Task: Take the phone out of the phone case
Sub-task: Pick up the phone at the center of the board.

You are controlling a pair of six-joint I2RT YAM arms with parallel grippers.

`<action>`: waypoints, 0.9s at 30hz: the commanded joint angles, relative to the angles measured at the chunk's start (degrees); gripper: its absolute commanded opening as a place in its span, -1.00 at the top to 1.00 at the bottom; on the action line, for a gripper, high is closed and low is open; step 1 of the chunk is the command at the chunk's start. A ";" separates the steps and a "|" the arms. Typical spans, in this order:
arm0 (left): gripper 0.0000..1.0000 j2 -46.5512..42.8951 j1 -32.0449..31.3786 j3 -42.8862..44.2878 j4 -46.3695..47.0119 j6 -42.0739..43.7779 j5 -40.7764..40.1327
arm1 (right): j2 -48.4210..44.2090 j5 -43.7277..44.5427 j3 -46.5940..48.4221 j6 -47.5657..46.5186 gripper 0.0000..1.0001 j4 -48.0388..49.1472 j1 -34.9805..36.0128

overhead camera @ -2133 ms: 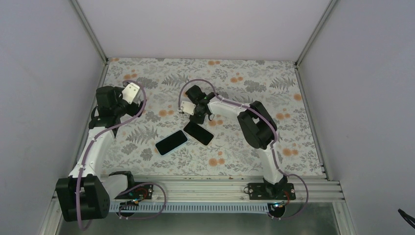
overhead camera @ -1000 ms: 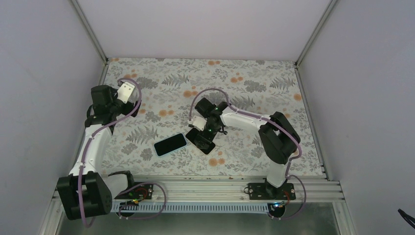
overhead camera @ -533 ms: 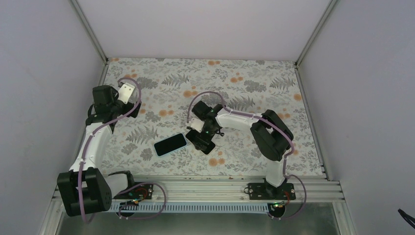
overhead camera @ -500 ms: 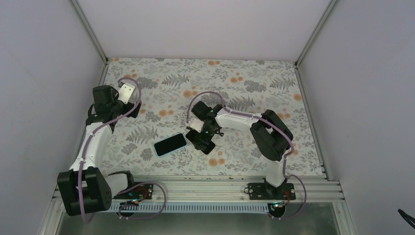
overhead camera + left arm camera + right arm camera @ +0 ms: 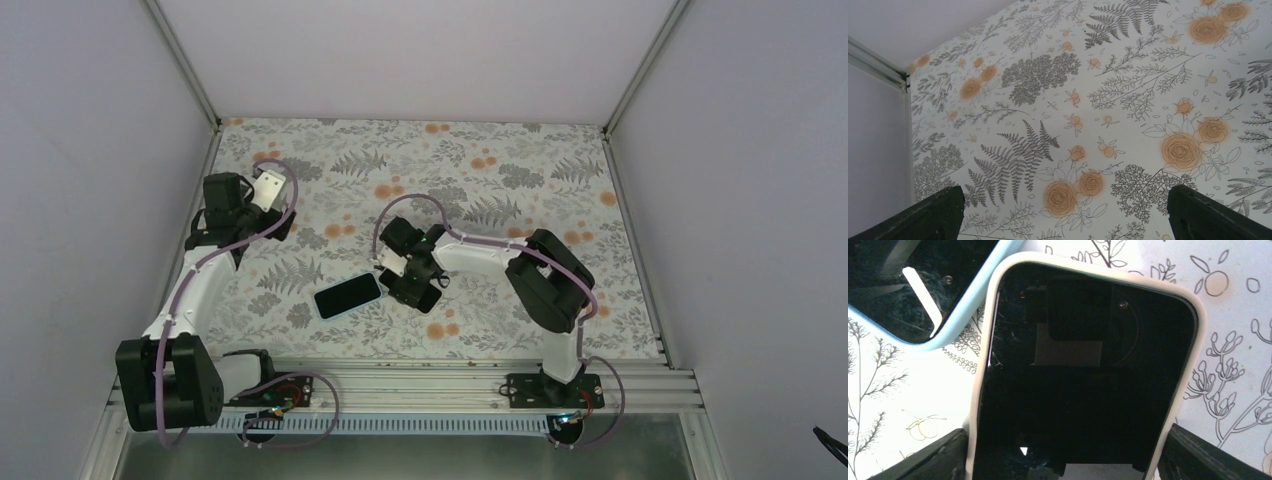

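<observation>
While the right hand (image 5: 1073, 460) grips, a white-cased phone (image 5: 1083, 365) lies between.

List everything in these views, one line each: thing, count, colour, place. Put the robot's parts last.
phone in white case: one, black screen, mid-table, between the right hand's fingers.
phone in light-blue case: one, black screen, just left of the white-cased one.
table cover: one, white with grey ferns and orange flowers, across the table.
walls: three, pale grey, around the table.
rail: one, silver, near edge.
left hand: one, black fingers, open, above bare cover at far left.
right hand: one, black fingers, closed on the white-cased phone.
</observation>
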 commanded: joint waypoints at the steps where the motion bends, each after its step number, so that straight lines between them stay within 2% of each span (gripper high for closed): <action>1: -1.00 0.89 -0.77 0.65 0.94 0.18 -1.38 | 4.21 6.59 -4.78 -1.55 -0.45 -1.05 0.30; 3: -1.00 1.41 -1.40 1.35 0.24 0.05 -0.37 | 3.77 8.26 -5.10 -1.93 -0.27 -0.40 0.13; 6: -1.00 2.64 -3.05 3.30 -2.41 0.05 4.29 | 1.56 9.40 -5.69 -2.85 -0.18 2.17 -0.52; 10: -1.00 7.87 -5.27 8.75 -9.85 -0.12 17.33 | -3.64 9.89 -5.74 -5.52 0.00 7.27 -1.83; 14: -1.00 17.86 -9.69 17.26 -21.54 2.04 27.53 | -6.73 10.84 -4.13 -6.96 0.27 11.03 -4.07; 19: -1.00 28.02 -14.22 27.05 -34.24 6.80 35.40 | -9.22 10.24 -1.00 -6.69 0.28 13.13 -4.43; 27: -1.00 36.56 -14.64 35.16 -38.37 7.76 39.50 | -12.16 10.01 0.94 -7.04 0.31 15.42 -4.39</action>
